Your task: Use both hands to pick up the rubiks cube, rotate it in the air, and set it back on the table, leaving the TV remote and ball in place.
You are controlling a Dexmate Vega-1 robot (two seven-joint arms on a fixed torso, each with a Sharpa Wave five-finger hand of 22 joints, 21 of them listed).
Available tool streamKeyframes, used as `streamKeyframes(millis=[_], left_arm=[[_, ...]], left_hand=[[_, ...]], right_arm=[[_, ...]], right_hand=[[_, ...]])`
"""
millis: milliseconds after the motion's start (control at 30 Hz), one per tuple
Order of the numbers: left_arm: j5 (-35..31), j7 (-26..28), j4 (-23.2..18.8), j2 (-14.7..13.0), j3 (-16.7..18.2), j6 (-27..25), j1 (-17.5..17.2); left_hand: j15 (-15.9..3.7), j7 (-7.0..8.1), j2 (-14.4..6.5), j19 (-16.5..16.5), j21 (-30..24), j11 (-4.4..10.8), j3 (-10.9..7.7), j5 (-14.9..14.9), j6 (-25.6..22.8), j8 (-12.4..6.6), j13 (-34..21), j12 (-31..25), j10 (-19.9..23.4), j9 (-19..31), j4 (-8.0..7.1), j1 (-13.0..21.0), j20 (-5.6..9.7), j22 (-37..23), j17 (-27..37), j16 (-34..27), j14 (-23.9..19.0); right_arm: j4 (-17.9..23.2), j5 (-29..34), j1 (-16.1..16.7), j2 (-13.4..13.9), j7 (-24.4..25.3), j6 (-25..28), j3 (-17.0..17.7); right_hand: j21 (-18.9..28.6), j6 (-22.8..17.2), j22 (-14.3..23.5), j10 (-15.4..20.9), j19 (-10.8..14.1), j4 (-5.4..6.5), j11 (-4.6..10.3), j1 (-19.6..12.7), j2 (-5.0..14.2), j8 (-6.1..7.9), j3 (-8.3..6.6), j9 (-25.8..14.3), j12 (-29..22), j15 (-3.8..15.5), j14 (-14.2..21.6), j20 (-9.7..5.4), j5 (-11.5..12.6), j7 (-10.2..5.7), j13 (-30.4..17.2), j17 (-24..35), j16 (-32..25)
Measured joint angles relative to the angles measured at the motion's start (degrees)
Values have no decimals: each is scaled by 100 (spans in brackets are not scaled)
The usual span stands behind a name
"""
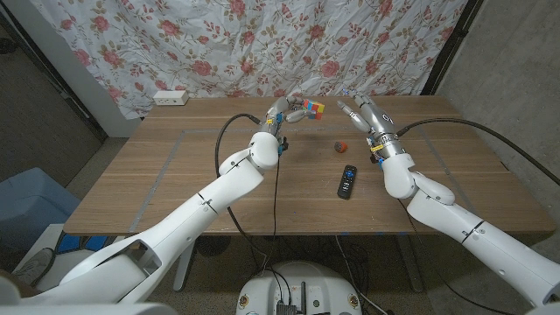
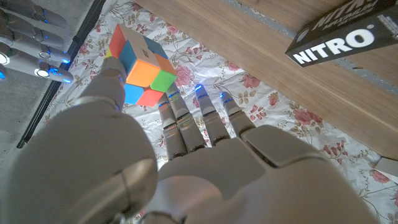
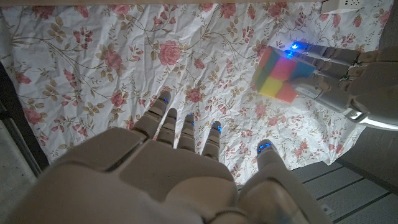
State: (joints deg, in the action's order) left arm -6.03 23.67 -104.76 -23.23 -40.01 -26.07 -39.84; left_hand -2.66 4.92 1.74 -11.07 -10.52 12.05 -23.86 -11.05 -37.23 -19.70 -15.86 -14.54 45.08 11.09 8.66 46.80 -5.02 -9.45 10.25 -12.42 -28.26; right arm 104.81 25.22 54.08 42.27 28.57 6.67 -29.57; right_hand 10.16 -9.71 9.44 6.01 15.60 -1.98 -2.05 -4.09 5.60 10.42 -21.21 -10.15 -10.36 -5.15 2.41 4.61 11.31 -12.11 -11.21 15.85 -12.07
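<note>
Left hand point(image 1: 282, 112) is pinching the rubiks cube point(image 1: 313, 109) aloft above the worktop's point(image 1: 175, 175) far side. Right hand point(image 1: 357, 112) is hovering empty, fingers spread, just beside the cube.

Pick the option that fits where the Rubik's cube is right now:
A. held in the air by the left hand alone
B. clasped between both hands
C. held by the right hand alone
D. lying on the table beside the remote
A: the Rubik's cube is off the table in the left hand, while the right hand stands apart from it with fingers spread.
</note>
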Motion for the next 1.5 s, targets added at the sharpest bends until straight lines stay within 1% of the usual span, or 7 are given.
streamKeyframes(millis=[267, 500, 667, 933, 1300, 1433, 1500], left_arm=[[119, -50, 138, -14, -24, 234, 71], [196, -99, 256, -18, -46, 410, 131], [228, -128, 315, -19, -61, 499, 163], [244, -140, 369, -21, -68, 574, 192], [250, -146, 444, -24, -78, 648, 222], [245, -145, 477, -13, -85, 679, 234], [241, -145, 502, -3, -90, 690, 239]], left_hand=[[0, 10, -23, 0, 0, 12, 7, 0, 11, 3, 2, 1, -51, -1, 7, -23, 0, 0, 0, 0, 0], [0, 10, -17, 0, 0, 11, 23, 0, 11, 23, 3, 36, -51, -3, 23, -74, 0, 0, 0, 0, 0], [0, 10, -18, 0, 0, 2, 23, 0, 11, 24, 4, 40, -60, -5, 23, -73, 0, -31, 0, 0, 0], [0, 18, -41, 0, 0, 1, 30, 2, 19, 27, 7, 53, -60, -5, 31, -49, 1, -14, 0, 0, 0], [0, 15, -55, 0, 0, -19, 31, 3, 16, 47, 22, 63, -80, -1, 31, -33, 0, -14, 0, 0, 0], [0, 15, -55, 0, 0, -19, 47, 3, 16, 49, 22, 63, -80, -1, 47, -33, 0, -15, 0, 0, 0], [0, 15, -55, 0, 0, -20, 47, 3, 16, 53, 23, 63, -80, -1, 47, -33, 0, -14, 0, 0, 0]], right_arm=[[73, 168, -30, 0, -50, 129, -90], [128, 268, -71, 0, -171, 224, -162], [132, 318, -110, 3, -247, 252, -205], [128, 363, -162, 3, -332, 261, -261], [125, 411, -193, -33, -399, 361, -314], [146, 432, -193, -46, -427, 426, -330], [152, 441, -195, -48, -434, 453, -336]], right_hand=[[0, -75, 0, -82, -39, 0, 1, 0, 0, 0, 0, 0, 0, 3, -58, 40, 0, -31, 0, 26, 0], [0, -126, 0, -153, -61, 0, 72, 0, 0, 41, 0, 0, 0, -69, -130, 62, 0, -19, 0, 26, -1], [0, -176, 0, -184, -70, 0, 104, 0, 0, 41, 0, 0, 0, -58, -140, 72, 0, -29, 0, 26, -1], [0, -227, 0, -183, -111, 0, 104, 0, 0, 66, 0, 0, 0, -58, -140, 30, 0, -40, 16, 25, -2], [0, -380, 0, -214, -153, 25, 135, 0, 0, 66, -24, 0, -7, -41, -183, 70, 0, -49, 29, 52, -4], [0, -411, 0, -214, -172, 25, 134, 0, 0, 66, -24, 0, -26, -59, -201, 51, 0, -19, 29, 53, -5], [1, -432, 0, -214, -172, 25, 134, 0, 0, 106, -24, 0, -26, -59, -201, 51, 0, -41, 29, 53, -5]])
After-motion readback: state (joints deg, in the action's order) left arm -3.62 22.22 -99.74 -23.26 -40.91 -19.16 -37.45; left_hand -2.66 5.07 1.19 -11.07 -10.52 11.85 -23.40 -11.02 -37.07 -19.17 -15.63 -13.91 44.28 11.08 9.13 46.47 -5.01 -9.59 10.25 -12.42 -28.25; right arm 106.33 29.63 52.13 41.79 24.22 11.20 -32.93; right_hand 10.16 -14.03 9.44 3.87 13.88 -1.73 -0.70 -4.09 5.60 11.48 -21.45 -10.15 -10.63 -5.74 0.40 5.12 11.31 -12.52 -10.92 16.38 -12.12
